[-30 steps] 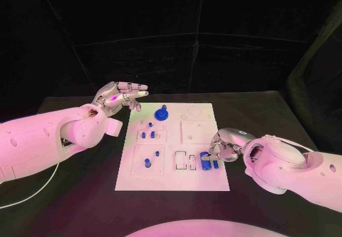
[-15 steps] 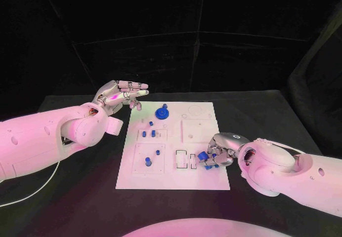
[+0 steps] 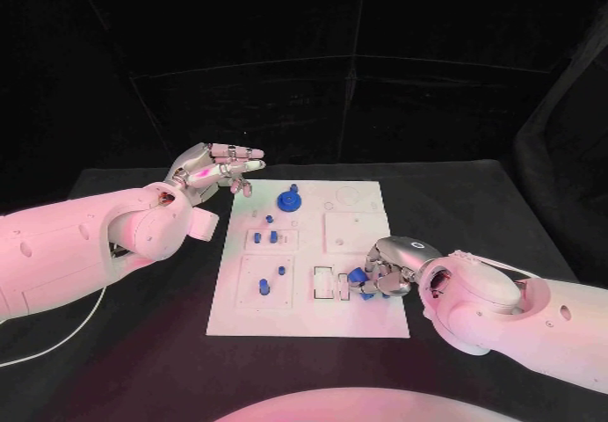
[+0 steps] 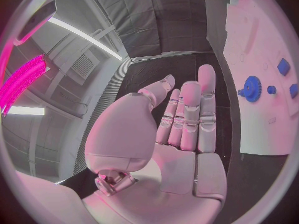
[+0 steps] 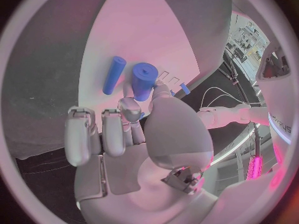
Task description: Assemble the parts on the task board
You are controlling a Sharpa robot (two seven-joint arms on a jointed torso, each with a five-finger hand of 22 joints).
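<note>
Since a second ago your right robot hand has slid inward along the near right part of the task board, and the two blue parts that lay by the board's right edge are no longer side by side: one is now up between its fingers. Your left robot hand has not shifted; it hovers off the board's far left corner with fingers apart and nothing in them.

From the head view you see the right robot hand curled just right of the slots near the board's right edge, with a bit of blue peeking out under the fingers, but you cannot read the grasp there. The right wrist view settles it: a short blue cylinder is pinched at the fingertips, and a slimmer blue peg lies flat on the white board just beside it, apart from the fingers.

The left wrist view gives you what the head view cannot of that robot hand: an open palm with fingers straight, facing along the board. Past its fingertips you can see the blue gear seated on the board, with small blue parts beyond it.

On the head view the gear sits at the far end of the board, near the left robot hand, and more blue pegs stand in the left column. The board lies in the middle of the black tabletop.
</note>
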